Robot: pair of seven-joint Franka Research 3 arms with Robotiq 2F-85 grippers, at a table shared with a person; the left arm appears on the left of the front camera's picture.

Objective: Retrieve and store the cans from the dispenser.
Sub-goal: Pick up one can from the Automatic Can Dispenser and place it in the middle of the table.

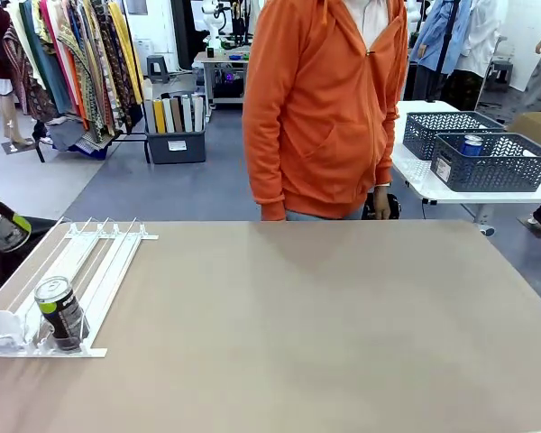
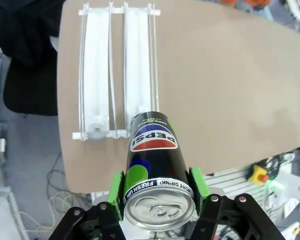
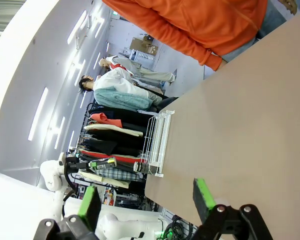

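Orange-hooded person point(image 1: 325, 108) behind table point(image 1: 343, 343); 2 dark baskets point(image 1: 491, 167).

The table point(image 1: 343, 334) is bare from its middle to the right edge, so you can pass freely there. The dispenser point(image 1: 108, 257) lies along the left edge, from the far left corner toward the near edge, with one can point(image 1: 59, 313) upright at its near end. A person point(image 1: 325, 108) stands against the far edge's middle. The left gripper point(image 2: 159, 191), clamped on a second can point(image 2: 152, 145), hangs raised by the left edge.
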